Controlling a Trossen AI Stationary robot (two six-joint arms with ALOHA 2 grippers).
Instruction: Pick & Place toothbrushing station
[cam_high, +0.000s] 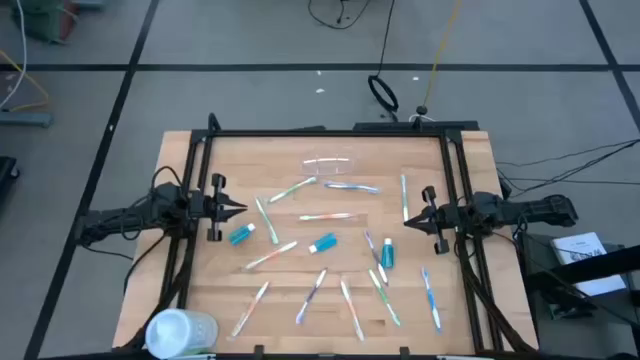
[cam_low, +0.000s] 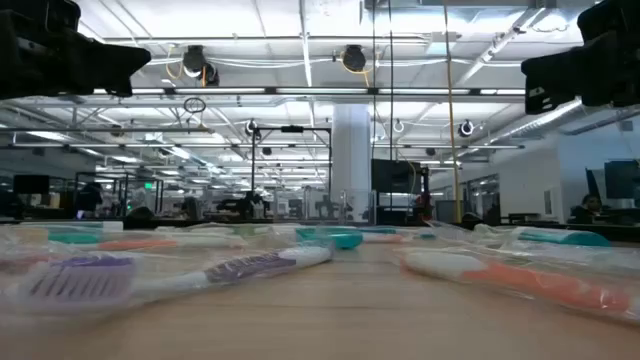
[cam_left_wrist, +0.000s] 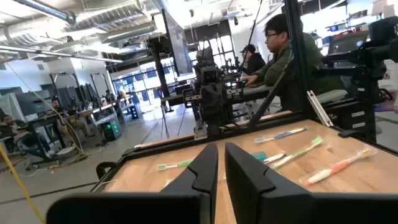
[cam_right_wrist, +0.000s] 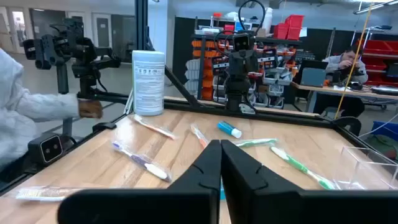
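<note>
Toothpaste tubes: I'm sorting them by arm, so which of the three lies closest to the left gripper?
The blue toothpaste tube just below-right of the left gripper; the other two tubes lie farther toward the right.

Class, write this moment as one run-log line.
left gripper: shut, empty, table's left edge | right gripper: shut, empty, right edge | toothbrushes, tubes: scattered | clear cup: empty
</note>
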